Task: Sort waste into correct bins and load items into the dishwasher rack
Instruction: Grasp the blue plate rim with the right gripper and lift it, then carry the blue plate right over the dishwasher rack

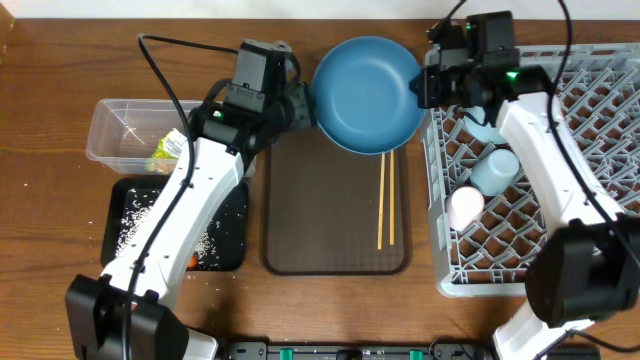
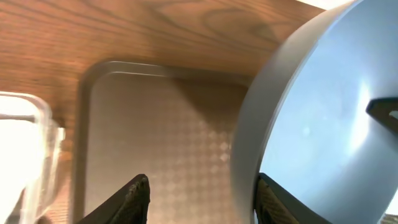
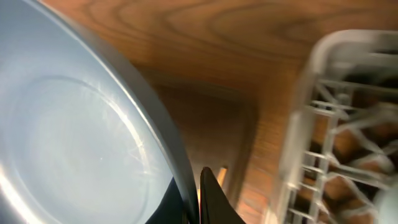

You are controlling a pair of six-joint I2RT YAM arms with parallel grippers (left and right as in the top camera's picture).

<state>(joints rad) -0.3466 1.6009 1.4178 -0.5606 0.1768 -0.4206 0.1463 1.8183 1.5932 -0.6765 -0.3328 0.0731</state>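
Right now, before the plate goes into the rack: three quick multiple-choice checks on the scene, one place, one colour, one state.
1. Where do the chopsticks lie? A in the rack; B on the brown tray; C in the clear tub.
2. What colour is the bin holding the rice-like crumbs? A black; B white; C red.
3. Which gripper is clamped on the dark-blue plate? A left; B right; C neither.
Answers: 1 B, they lie side by side on that tray. 2 A, the crumbs are scattered in the black tray. 3 B, the right gripper pinches the rim; the left gripper has its fingers apart.
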